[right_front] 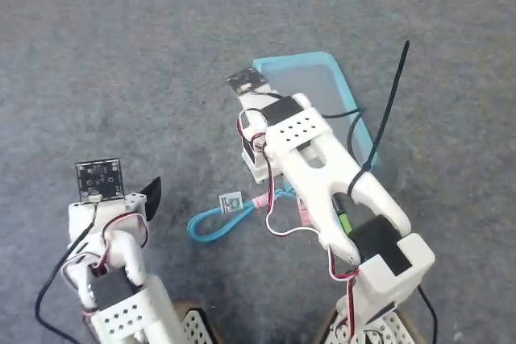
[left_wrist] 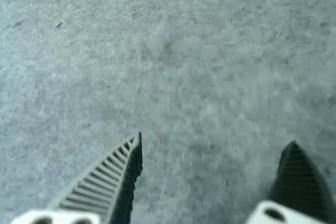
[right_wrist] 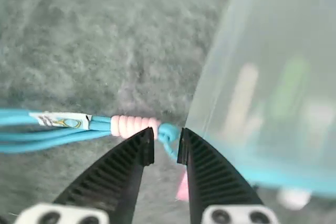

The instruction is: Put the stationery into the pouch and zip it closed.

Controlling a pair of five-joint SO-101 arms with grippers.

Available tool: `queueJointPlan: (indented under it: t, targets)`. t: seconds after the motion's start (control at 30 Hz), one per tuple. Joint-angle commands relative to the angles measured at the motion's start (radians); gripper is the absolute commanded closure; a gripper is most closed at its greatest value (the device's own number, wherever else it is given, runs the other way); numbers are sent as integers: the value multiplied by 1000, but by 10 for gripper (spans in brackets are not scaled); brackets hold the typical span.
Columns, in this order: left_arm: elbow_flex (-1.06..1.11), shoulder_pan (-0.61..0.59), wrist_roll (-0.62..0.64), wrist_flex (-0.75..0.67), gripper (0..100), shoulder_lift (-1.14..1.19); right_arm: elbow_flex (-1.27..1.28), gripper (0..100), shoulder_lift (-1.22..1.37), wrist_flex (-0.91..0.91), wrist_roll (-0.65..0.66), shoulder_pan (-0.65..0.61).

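The high camera is looking steeply down over the grey surface (right_front: 97,54) from behind the left arm (right_front: 113,279) and right arm (right_front: 322,167), taking in the whole workspace. The left wrist camera is pointing past its own fingers (left_wrist: 113,182) at bare surface, close up. The right wrist camera is sitting very near the pouch (right_wrist: 273,77) and blue cord (right_wrist: 79,135), which the high view is also showing at centre frame.

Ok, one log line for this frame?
left gripper open over grey carpet | right gripper shut on teal cord loop beside pink bead | translucent teal-edged pouch holds stationery
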Motion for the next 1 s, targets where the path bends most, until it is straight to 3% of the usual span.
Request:
queueJointPlan:
  t: [0.0,0.17,0.27,0.5,0.6,0.97]
  targets:
    - [-8,8,-17,8,614,-20,-51,883,-13,30,-261,-81]
    - [-8,8,-18,6,614,-20,-32,713,41,36,-509,-143]
    - [-8,8,-18,6,614,-20,-40,694,102,36,-697,-160]
    - [-8,9,-18,3,614,-20,-158,816,237,51,-695,-153]
    - [-8,8,-18,-9,614,-20,-180,857,282,84,-631,-153]
    - [-8,8,-18,-8,614,-20,-322,869,170,205,-614,-81]
